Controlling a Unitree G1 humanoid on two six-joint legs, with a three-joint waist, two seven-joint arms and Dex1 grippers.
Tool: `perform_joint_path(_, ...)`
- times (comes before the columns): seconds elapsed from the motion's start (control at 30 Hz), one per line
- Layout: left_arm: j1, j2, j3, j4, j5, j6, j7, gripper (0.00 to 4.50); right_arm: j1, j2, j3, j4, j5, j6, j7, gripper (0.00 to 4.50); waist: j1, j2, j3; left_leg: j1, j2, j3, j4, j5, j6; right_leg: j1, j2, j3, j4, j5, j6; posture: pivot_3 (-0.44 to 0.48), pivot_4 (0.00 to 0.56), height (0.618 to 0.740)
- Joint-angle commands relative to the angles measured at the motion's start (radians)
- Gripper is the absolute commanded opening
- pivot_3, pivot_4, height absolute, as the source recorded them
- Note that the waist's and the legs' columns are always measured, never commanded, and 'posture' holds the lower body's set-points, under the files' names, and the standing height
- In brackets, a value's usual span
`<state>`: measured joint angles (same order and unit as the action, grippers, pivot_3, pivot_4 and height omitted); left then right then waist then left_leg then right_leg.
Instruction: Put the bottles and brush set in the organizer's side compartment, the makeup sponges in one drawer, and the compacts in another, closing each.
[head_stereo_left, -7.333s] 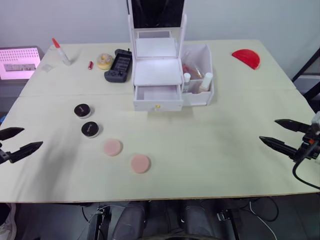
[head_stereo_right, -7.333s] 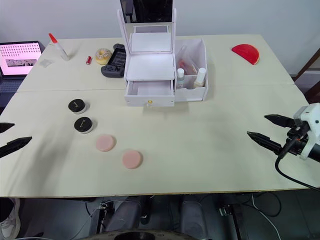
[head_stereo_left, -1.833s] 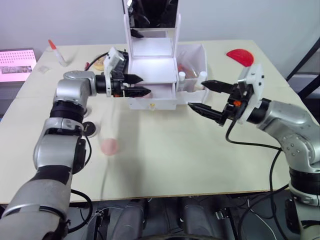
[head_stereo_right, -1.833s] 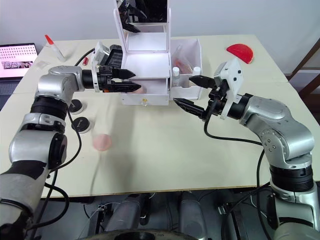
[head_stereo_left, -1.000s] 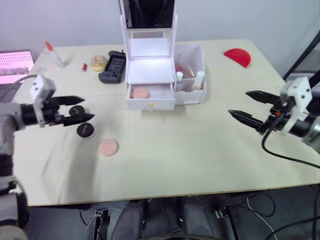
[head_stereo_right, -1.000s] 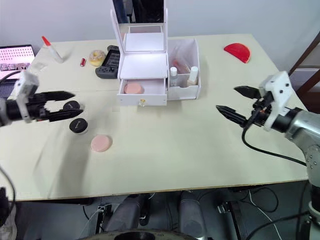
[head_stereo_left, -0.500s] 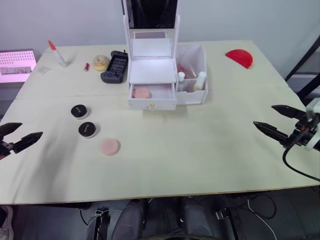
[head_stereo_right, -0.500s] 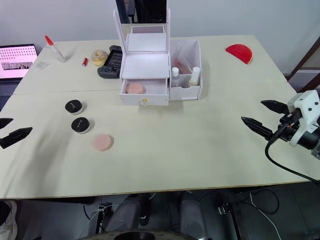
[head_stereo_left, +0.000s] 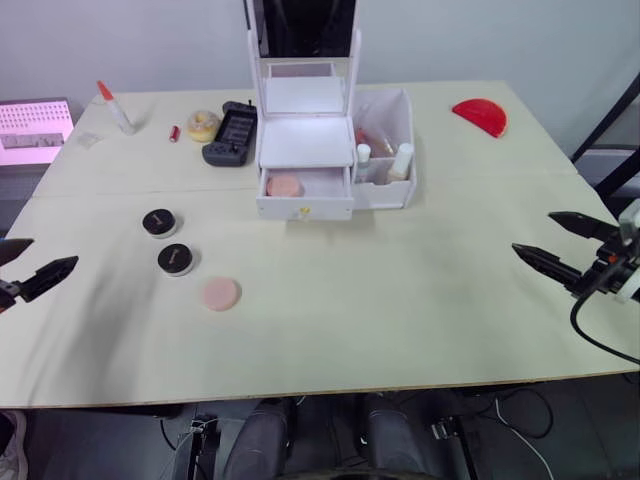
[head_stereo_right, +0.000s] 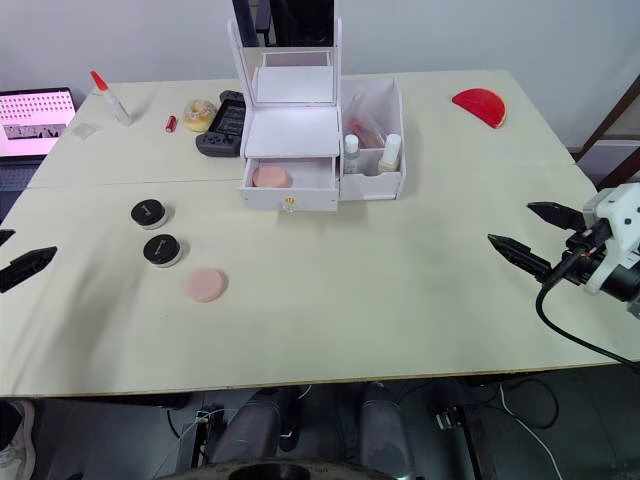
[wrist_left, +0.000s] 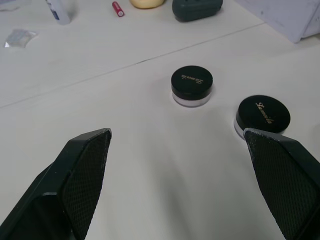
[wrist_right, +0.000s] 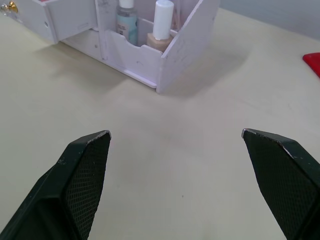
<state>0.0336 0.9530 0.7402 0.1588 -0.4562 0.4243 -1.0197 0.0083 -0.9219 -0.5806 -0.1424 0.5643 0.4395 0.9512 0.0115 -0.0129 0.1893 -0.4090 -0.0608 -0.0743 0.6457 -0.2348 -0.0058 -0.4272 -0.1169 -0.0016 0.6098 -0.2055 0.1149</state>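
The left gripper (wrist_left: 177, 145) hangs low over the table's (head_stereo_right: 400, 300) left edge with its two black fingers spread wide and nothing between them. Just ahead of it lie the two compacts (wrist_left: 192, 82) (wrist_left: 262, 114), black lids up, side by side and apart; beyond them to the gripper's right, one pink makeup sponge (head_stereo_left: 220, 294) lies flat on the table. The other sponge (head_stereo_left: 285, 186) lies in the organizer's (head_stereo_left: 306, 140) lower drawer (head_stereo_left: 304, 196), which stands pulled out, well away from the left gripper. The right gripper (wrist_right: 175, 137) is held out over the table's right edge, fingers also spread wide and empty, pointing toward the organizer; the side compartment (wrist_right: 185, 47) lies ahead of it and well apart. Both bottles (wrist_right: 127, 20) (wrist_right: 161, 27) stand upright in that compartment behind its lowered front wall, side by side, white caps up. Something reddish (head_stereo_right: 368, 130) lies deeper in the bin; what it is cannot be told.
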Motion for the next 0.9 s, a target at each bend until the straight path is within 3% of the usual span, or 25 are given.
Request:
perform_joint_path(0.03, -0.015, 0.004, 0.003, -0.034, -0.027, -0.007, 0.006, 4.45, -0.001, 0.005, -0.027, -0.031, 0.006, -0.012, -0.013, 4.5, 0.001, 0.0, 0.0, 0.0, 0.0, 0.0, 0.0, 0.0, 0.0, 0.0, 0.0, 0.0, 0.0, 0.0, 0.0, 0.0, 0.15, 0.738)
perform_joint_path(0.2, -0.061, -0.005, -0.062, -0.09, -0.051, 0.016, 0.02, 4.45, -0.044, 0.006, 0.038, -0.084, 0.004, 0.007, -0.051, 4.5, 0.001, 0.0, 0.0, 0.0, 0.0, 0.0, 0.0, 0.0, 0.0, 0.0, 0.0, 0.0, 0.0, 0.0, 0.0, 0.0, 0.15, 0.738)
perform_joint_path(0.43, -0.102, -0.046, -0.207, -0.271, -0.11, 0.101, 0.026, 4.45, -0.279, 0.018, 0.282, -0.213, 0.056, 0.113, -0.068, 4.5, -0.006, 0.0, 0.0, 0.0, 0.0, 0.0, 0.0, 0.0, 0.0, -0.001, 0.001, 0.0, 0.0, 0.0, 0.0, 0.0, 0.15, 0.738)
perform_joint_path(0.63, -0.022, -0.08, -0.238, -0.373, -0.143, 0.135, 0.022, 4.45, -0.511, 0.094, 0.56, -0.314, 0.103, 0.189, 0.037, 4.5, -0.022, 0.0, 0.0, 0.0, 0.001, -0.001, 0.0, -0.001, -0.001, -0.001, 0.003, 0.0, 0.0, 0.0, 0.001, 0.0, 0.15, 0.738)
perform_joint_path(0.9, 0.106, -0.146, -0.293, -0.535, -0.138, 0.15, 0.076, 4.45, -0.654, 0.159, 0.649, -0.245, 0.07, 0.161, 0.096, 4.5, -0.018, -0.001, 0.0, -0.001, 0.0, -0.001, 0.001, -0.001, -0.002, 0.0, 0.003, 0.0, 0.0, 0.0, 0.0, 0.0, 0.15, 0.738)
